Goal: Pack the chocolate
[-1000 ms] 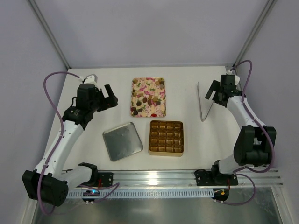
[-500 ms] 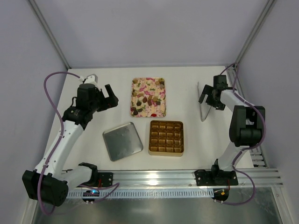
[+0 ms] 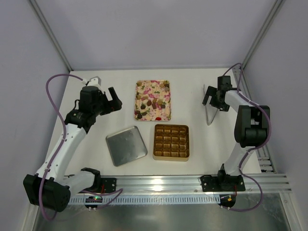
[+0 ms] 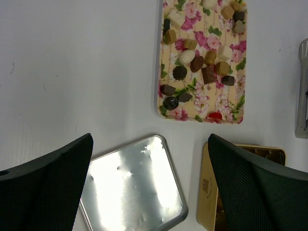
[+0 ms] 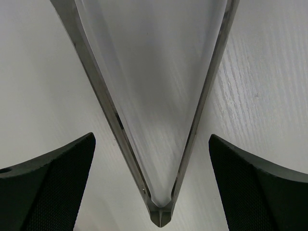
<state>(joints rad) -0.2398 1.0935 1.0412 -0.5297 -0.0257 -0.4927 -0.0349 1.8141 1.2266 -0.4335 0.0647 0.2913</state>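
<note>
Top cam: high, sees whole tabletop (image 3: 192, 82). L wrist: looks down, shares floral tray (image 4: 224, 103) w/ top. R wrist: close on metal tongs (image 5: 154, 72).

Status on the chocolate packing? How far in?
Done: silver lid off, lying beside the gold box. In hand: nothing; left gripper and right gripper both open, right one above the tongs. Left: every chocolate sits on the floral tray; box cells look empty.

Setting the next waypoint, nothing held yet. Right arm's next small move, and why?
Probably lower the right gripper and close on the tongs: its open fingers straddle them near the hinge, and the chocolate lies on the floral tray, none held.
</note>
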